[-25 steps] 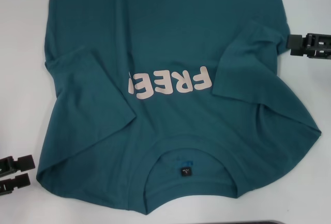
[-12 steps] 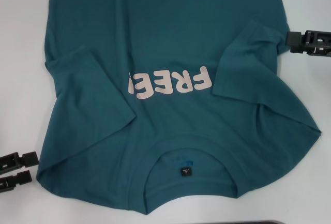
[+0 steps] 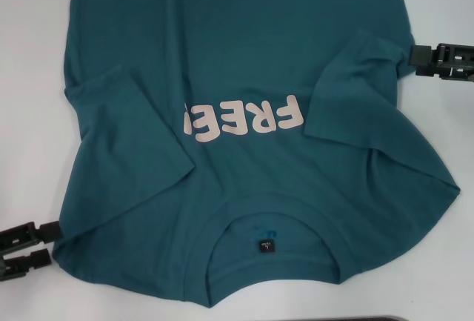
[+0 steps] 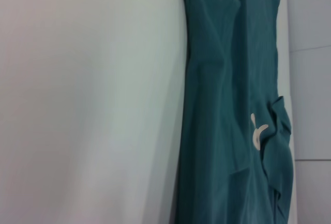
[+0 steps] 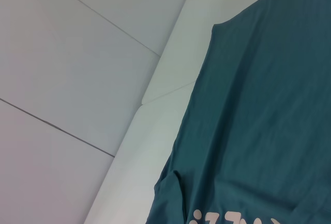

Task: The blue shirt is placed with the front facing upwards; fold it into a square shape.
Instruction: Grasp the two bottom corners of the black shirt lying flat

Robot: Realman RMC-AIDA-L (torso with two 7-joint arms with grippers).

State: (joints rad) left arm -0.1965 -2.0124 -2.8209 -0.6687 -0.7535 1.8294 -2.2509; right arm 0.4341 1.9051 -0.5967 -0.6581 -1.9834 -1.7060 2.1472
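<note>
The blue shirt (image 3: 244, 54) lies front up on the white table, its collar (image 3: 270, 221) and black neck tag (image 3: 266, 245) nearest me. The pale "FREE" letters (image 3: 244, 122) read upside down. Both sleeves are folded inward over the chest, one (image 3: 126, 128) on the left and one (image 3: 355, 91) on the right. My left gripper (image 3: 53, 247) is open, low at the shirt's near left shoulder edge, with its tips touching or almost touching the cloth. My right gripper (image 3: 415, 58) sits at the shirt's right edge beside the folded sleeve. The wrist views show the shirt (image 4: 227, 105) (image 5: 258, 120) from the side.
Bare white table (image 3: 29, 54) borders the shirt on the left and right. A dark strip (image 3: 370, 319) shows at the near edge. In the right wrist view, the table's far edge (image 5: 155, 94) meets a pale tiled floor.
My left gripper has come down a little beside the shirt's near left shoulder. My right gripper shifted slightly at first and has held still since.
</note>
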